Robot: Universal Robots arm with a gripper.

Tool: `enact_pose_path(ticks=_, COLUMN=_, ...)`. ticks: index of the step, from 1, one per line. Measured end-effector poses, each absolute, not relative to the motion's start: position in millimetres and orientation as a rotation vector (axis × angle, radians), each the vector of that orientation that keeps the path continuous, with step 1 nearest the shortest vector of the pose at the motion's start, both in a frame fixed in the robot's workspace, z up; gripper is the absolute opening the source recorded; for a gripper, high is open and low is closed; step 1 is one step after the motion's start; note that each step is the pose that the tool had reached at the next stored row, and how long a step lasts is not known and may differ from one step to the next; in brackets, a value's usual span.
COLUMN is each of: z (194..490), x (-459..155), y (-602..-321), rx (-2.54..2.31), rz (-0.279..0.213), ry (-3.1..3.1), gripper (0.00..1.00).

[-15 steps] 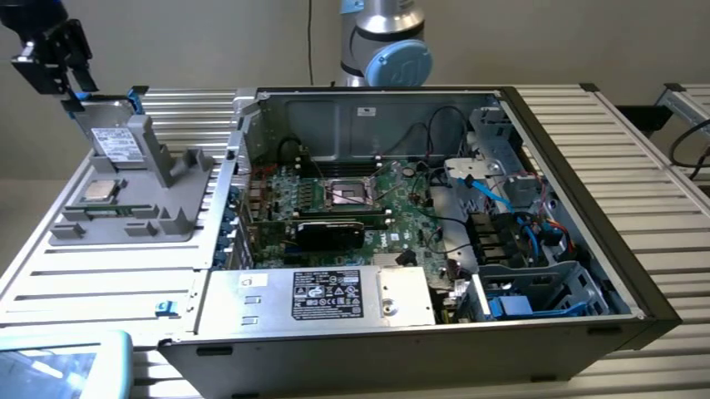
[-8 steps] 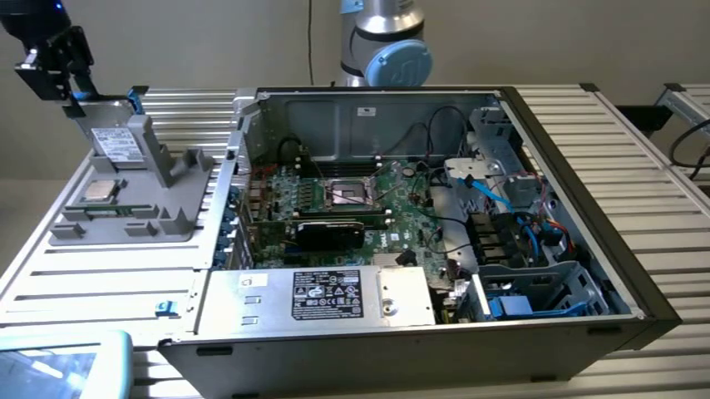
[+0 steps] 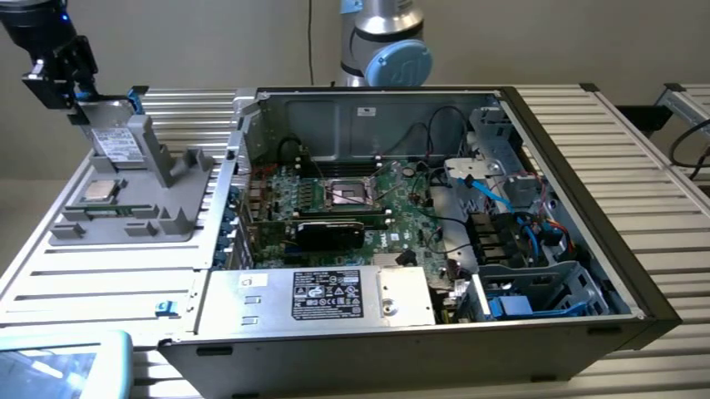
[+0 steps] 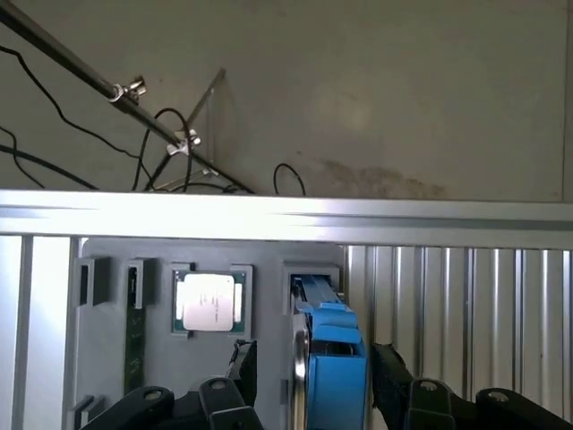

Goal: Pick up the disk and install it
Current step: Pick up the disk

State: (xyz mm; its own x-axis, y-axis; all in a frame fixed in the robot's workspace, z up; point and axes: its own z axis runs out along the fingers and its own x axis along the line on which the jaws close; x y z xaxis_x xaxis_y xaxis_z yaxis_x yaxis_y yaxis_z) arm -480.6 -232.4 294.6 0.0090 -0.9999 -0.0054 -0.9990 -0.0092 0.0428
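Gripper (image 3: 80, 104) hung over the grey rack (image 3: 166, 191) at the exterior view's far left, pointing down at the disk (image 3: 116, 141). Disk stood on edge in a rack slot, leaning slightly, label facing the camera, blue carrier along its edge.

Wrist view: disk (image 4: 333, 358) seen edge-on, blue carrier toward the camera, sitting between the two black fingers (image 4: 242, 367). Jaws were spread wide, one on each side of the disk. A gap showed on the chip's side; whether the other finger touched the carrier, could not tell. Disk not lifted; it sat in its slot.

Chip (image 3: 102, 191) lay flat in a rack pocket just beside the disk; same chip (image 4: 208, 300) in the wrist view. A green memory stick (image 3: 111, 209) lay in the next slot along.

Case (image 3: 332, 116) lay open on the slatted table (image 3: 643, 166), to the exterior view's right of the rack, well apart from the disk. Inside: motherboard (image 3: 355, 199), power supply (image 3: 332, 295) at the near wall, blue cables toward the drive bays. Arm base (image 3: 383, 50) stood behind the case.
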Motion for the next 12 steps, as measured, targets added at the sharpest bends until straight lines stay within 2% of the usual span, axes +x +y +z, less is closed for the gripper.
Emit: enact_pose_path(ticks=12, z=277, x=-481, y=-232, rx=2.213, rz=-0.051, ry=-2.193, gripper=0.63)
